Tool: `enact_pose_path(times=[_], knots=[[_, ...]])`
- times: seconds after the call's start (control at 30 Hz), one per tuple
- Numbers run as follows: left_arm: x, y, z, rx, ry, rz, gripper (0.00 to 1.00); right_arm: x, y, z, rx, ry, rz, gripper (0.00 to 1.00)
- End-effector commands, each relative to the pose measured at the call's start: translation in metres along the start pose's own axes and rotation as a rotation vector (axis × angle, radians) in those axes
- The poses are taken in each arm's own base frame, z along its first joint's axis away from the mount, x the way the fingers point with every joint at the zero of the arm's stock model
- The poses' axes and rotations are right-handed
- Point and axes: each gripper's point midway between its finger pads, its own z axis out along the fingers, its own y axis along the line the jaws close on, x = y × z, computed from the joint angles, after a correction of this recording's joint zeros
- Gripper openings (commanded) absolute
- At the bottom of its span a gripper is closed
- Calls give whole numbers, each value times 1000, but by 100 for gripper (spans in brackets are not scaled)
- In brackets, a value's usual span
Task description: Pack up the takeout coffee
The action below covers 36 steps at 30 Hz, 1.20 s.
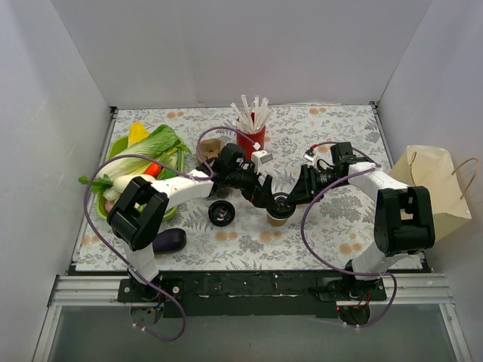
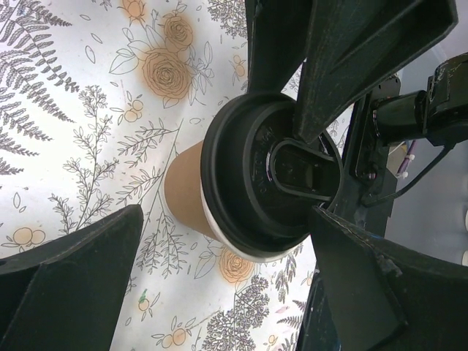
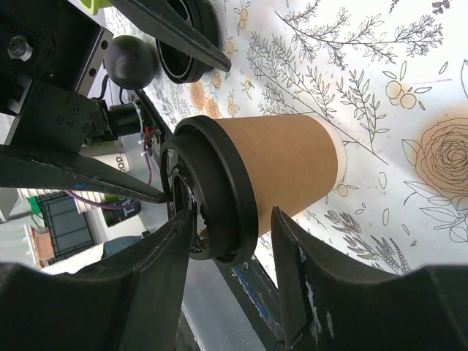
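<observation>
Your left tool (image 2: 227, 216) is spread wide, with one finger on each side of the takeout coffee (image 3: 281, 164). The cup stands upright with its black lid (image 2: 248, 183) on, on the floral desk (image 1: 339, 237), midway between the two arms. Your right tool (image 3: 232, 219) is parted around the lid's rim, and a thin gap shows beside one finger.

Matt kraft-paper takeout coffee (image 3: 285, 161), glossy plastic lid (image 3: 223, 186)
</observation>
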Motion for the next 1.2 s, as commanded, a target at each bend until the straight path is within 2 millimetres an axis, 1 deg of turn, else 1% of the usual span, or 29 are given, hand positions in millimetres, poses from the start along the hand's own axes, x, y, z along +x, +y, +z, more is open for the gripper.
enact_pose_path(times=[0.0,0.07,0.43,0.53,0.97,1.17], knots=[[-19,-10,-15,-9,-53,36,98,-8,7,-1,-10,-4,-36,57],[-21,-9,-17,-7,-61,27,98,-9,8,-1,-23,-2,-39,58],[-16,-6,-16,-12,-56,2,98,-10,11,-2,-26,-10,-56,60],[-14,-5,-17,-16,-53,-1,98,-8,8,-2,-2,-8,-59,61],[-17,-4,-27,-34,-72,2,98,-2,7,9,29,43,-87,62],[-13,-3,-28,-38,-65,-1,98,-1,5,10,42,47,-90,62]])
